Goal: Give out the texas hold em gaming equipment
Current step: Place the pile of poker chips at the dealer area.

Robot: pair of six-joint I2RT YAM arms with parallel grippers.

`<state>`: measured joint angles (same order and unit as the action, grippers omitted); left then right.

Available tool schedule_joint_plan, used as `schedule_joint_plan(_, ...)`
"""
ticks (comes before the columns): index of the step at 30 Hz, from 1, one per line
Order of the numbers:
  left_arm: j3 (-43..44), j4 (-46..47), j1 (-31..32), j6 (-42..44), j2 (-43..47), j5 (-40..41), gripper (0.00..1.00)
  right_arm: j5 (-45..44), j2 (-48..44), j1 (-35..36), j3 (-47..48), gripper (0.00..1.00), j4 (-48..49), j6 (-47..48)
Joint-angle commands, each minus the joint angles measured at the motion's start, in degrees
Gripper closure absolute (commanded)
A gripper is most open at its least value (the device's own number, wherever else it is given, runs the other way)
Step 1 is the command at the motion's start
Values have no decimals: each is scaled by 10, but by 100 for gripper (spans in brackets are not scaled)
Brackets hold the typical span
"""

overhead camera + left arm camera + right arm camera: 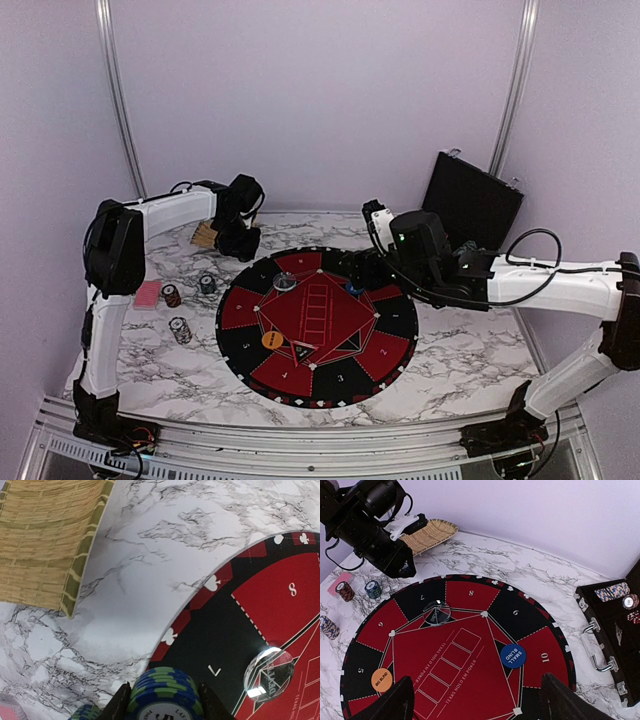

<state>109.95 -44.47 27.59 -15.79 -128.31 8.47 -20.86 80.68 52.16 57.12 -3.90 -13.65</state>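
Note:
My left gripper (pixel 165 700) is shut on a stack of blue-and-green poker chips (pixel 162 692), held above the marble just off the mat's edge by sector 7. In the top view the left gripper (pixel 238 240) hangs at the mat's far left rim. My right gripper (pixel 477 702) is open and empty over the round red-and-black mat (pixel 318 325). On the mat lie a clear disc (pixel 436 613), a blue disc (pixel 513 656) and an orange disc (pixel 382 679). Three chip stacks (pixel 172 295) (pixel 207 284) (pixel 180 330) stand left of the mat beside pink-backed cards (pixel 148 294).
A woven tray (pixel 205 235) lies at the back left, just behind the left gripper. The open black case (pixel 615 630) sits to the right of the mat with more chips (pixel 611 591) inside. Walls close off the back and both sides.

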Motion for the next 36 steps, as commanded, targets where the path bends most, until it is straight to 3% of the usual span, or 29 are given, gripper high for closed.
schedule_joint_plan(1,85,-52,11,13,-52,1,63,3,-19,-9,-3,16,3,-7)
schedule_joint_plan(11,240,-91,19,20,-160,-12,63,6,-28,-15,-13,16,-3,-12)
schedule_joint_plan(36,279,-91,26,19,-215,-27,59,11,-29,-22,-29,16,-2,-18)
